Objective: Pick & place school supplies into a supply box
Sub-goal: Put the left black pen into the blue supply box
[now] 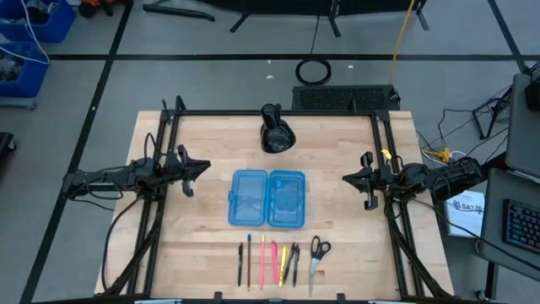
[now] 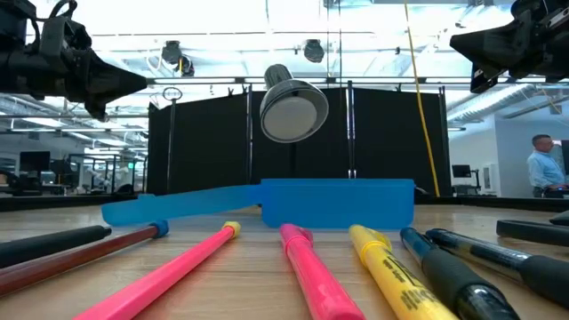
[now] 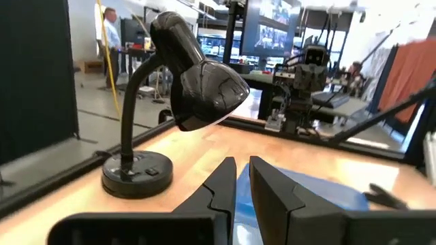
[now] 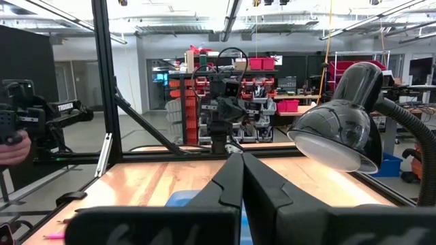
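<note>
The blue translucent supply box (image 1: 267, 198) lies open at the table's middle, both halves flat on the wood; the low view shows it edge-on (image 2: 338, 203). Several pens and pencils (image 1: 268, 263), black, pink and yellow, lie side by side in a row near the table's near edge, with black-handled scissors (image 1: 317, 256) at the row's right end. In the low view the pens (image 2: 302, 267) fill the foreground. My left gripper (image 1: 205, 167) hovers left of the box, slightly open. My right gripper (image 1: 346, 178) hovers right of it, shut. Both touch nothing.
A black desk lamp (image 1: 276, 133) stands on its round base near the far edge, behind the box; its head faces the near side (image 2: 293, 111). Black frame rails (image 1: 278, 112) run along the table's far, left and right sides. A person (image 2: 544, 164) stands in the room beyond.
</note>
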`<state>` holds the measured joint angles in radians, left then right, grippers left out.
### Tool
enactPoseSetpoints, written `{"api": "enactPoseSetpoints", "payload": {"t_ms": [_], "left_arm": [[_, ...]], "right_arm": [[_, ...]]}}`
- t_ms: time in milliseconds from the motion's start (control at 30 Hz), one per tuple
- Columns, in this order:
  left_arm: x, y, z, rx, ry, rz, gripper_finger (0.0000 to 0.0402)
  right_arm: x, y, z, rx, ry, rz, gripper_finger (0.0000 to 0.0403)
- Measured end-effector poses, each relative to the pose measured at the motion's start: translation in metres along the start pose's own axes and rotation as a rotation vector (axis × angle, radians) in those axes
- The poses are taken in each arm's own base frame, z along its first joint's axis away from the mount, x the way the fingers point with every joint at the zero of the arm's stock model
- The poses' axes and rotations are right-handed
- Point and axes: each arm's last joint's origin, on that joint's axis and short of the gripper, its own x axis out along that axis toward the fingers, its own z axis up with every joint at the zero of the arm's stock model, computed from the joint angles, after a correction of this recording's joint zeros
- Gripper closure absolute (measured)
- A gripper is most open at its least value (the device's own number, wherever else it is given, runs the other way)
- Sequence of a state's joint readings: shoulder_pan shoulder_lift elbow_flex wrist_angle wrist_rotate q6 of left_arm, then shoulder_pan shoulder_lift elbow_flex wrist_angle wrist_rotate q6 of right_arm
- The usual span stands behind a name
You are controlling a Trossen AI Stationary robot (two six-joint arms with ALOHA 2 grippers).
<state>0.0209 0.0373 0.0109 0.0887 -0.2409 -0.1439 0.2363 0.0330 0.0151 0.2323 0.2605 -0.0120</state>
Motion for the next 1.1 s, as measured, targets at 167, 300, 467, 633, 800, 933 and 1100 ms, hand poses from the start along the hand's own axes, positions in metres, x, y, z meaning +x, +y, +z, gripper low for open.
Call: {"api": "enactPoseSetpoints", "payload": {"t_ms": [167,300,467,633,800,933,1100], "left_arm": [[0.0,-0.001,0.007,-0.159,-0.074,-0.03,0.0355],[-0.002,-0.012,0.024,-0.209,-0.07,-0.229,0.0355],[0.009,-0.029,0.041,-0.23,0.019,-0.164,0.0355],[0.033,-0.067,0.092,-0.2,0.187,-0.106,0.0355],[0.054,-0.117,0.142,-0.139,0.438,0.109,0.0355],[0.07,-0.158,0.16,-0.212,0.579,0.297,0.0355],[0.094,-0.209,0.142,-0.379,0.78,0.476,0.0355]], "right_arm": [[0.0,0.0,0.0,0.0,0.001,0.0,0.0403],[0.0,0.0,0.0,-0.004,0.001,0.0,0.0403],[0.0,0.0,0.0,0.0,0.002,0.0,0.0403],[0.0,0.0,-0.001,-0.002,0.006,0.0,0.0403],[0.0,0.0,-0.001,-0.002,0.006,0.0,0.0403],[0.0,0.0,-0.001,-0.027,0.006,0.0,0.0403],[0.0,0.0,-0.001,-0.079,0.006,0.0,0.0403]]}}
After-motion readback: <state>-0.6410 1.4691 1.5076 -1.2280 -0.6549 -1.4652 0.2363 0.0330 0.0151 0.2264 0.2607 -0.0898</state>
